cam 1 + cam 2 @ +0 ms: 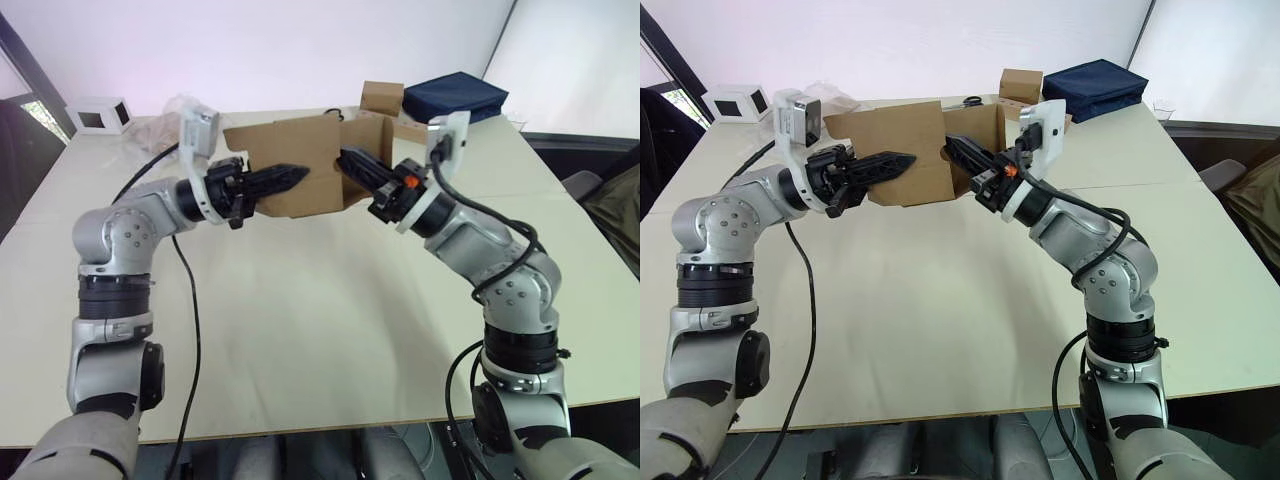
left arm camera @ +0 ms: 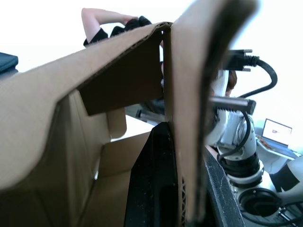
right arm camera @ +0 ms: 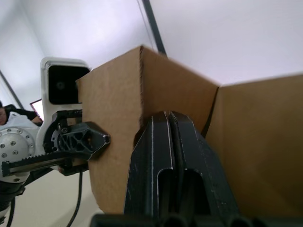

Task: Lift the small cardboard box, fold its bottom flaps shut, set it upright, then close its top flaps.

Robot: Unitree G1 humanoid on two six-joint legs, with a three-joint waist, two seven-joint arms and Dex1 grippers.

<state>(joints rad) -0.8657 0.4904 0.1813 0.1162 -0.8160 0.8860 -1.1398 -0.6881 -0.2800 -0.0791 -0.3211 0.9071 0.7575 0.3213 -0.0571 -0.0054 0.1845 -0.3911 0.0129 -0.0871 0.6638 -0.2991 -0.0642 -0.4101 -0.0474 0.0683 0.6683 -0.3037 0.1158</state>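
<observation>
- The small cardboard box (image 1: 300,170) is being held up off the white table (image 1: 320,330), between the two arms, with its open ends toward the left and right.
- The left gripper (image 1: 285,178) is clamping a side wall panel; the wall is sitting between its fingers in the left wrist view.
- The right gripper (image 1: 352,163) is pressing against the box edge with fingers clenched together, seemingly on no cardboard.
- Judgement: keeping the left pinch firm while the right pushes the flaps inward should be helping; the thin panel may be buckling.
</observation>
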